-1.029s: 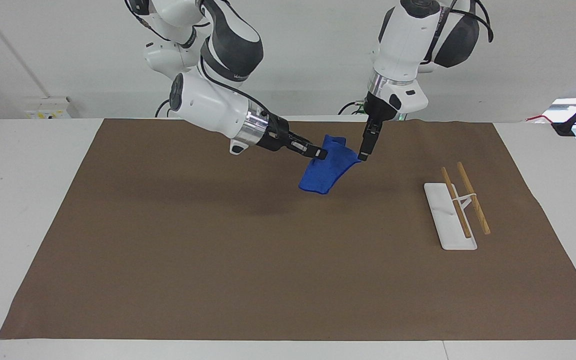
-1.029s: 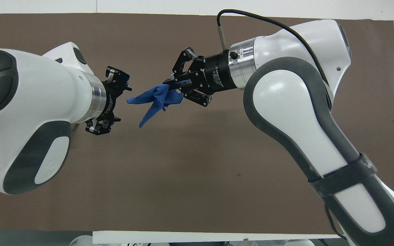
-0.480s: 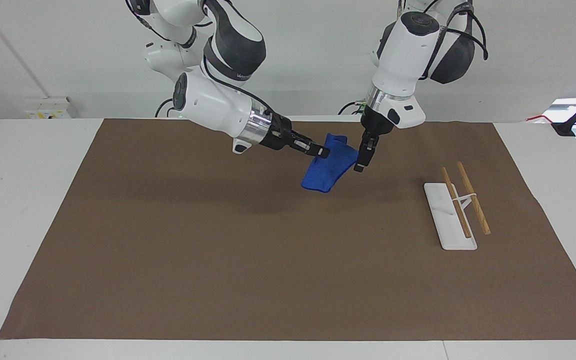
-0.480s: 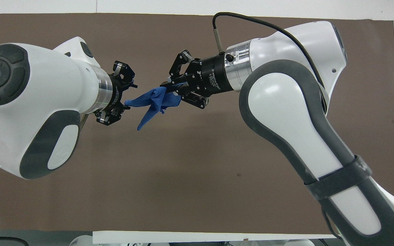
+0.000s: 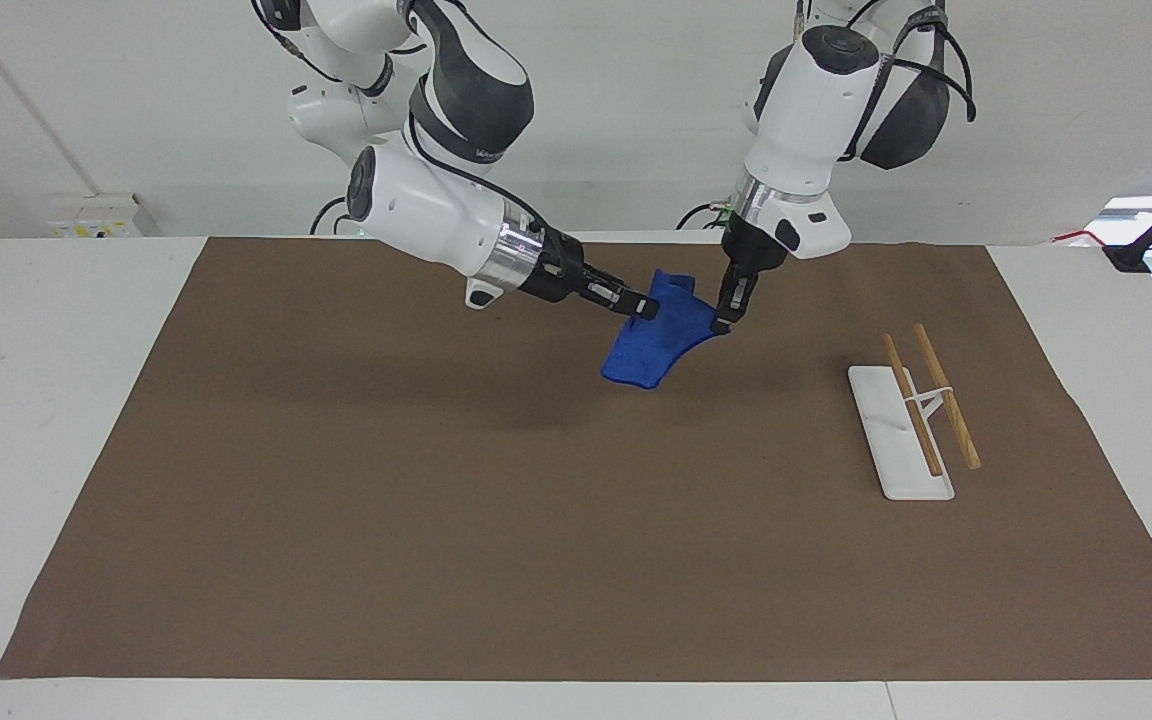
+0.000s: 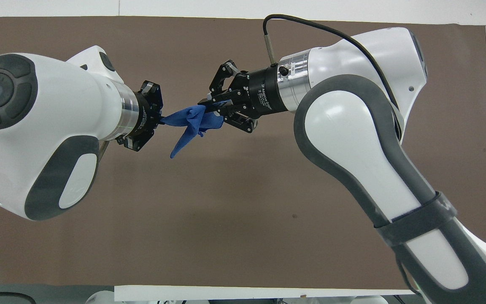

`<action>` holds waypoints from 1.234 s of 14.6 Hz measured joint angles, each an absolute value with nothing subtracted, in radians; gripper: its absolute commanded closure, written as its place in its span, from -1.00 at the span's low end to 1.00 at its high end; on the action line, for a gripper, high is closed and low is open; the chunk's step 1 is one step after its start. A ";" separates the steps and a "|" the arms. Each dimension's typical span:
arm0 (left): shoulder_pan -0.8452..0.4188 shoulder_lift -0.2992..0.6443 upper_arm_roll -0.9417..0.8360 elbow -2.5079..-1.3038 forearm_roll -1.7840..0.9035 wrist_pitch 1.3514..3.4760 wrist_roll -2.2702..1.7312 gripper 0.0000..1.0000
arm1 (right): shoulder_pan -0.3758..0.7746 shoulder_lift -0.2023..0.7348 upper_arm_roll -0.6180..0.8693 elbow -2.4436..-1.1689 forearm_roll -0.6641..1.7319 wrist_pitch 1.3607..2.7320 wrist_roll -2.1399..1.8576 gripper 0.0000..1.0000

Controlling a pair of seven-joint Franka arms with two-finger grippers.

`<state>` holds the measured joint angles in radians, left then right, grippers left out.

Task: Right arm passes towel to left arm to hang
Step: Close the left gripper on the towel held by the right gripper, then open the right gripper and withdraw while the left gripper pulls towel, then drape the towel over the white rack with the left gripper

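The blue towel (image 5: 658, 343) hangs in the air over the brown mat (image 5: 436, 520) that covers the desk (image 5: 56, 400), above the part of the mat nearer the robots and about midway between the two arms' ends. The right gripper (image 5: 642, 307) reaches in at a slant from the right arm (image 5: 436, 215), and its jaws are closed on the towel's upper edge, pinching a fold of cloth. The left gripper (image 5: 721, 322) points down from the left arm (image 5: 801, 120) at the towel's other upper corner; its jaws have drawn in on that corner and the cloth runs taut between the two grippers, the rest drooping below. A white rack (image 5: 898, 432) with two wooden rails stands on the mat toward the left arm's end, well apart from the towel.
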<state>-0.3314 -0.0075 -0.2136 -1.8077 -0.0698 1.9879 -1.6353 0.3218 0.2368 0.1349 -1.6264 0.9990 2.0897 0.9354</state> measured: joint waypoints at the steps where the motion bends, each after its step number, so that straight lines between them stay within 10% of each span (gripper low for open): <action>1: -0.331 -0.008 -0.213 -1.808 -0.070 1.988 -1.635 1.00 | 0.322 0.237 0.135 -1.627 0.999 2.090 0.935 0.85; 3: -0.330 -0.008 -0.211 -1.808 -0.070 1.987 -1.633 1.00 | 0.322 0.237 0.135 -1.627 0.999 2.090 0.935 -0.99; 11: -0.298 -0.011 -0.199 -1.723 -0.070 1.934 -1.452 1.00 | 0.307 0.233 0.131 -1.625 0.511 2.047 0.705 -1.00; 18: -0.113 -0.017 -0.174 -1.665 -0.026 1.756 -1.096 1.00 | 0.045 0.225 0.119 -1.624 0.041 1.859 0.242 -1.00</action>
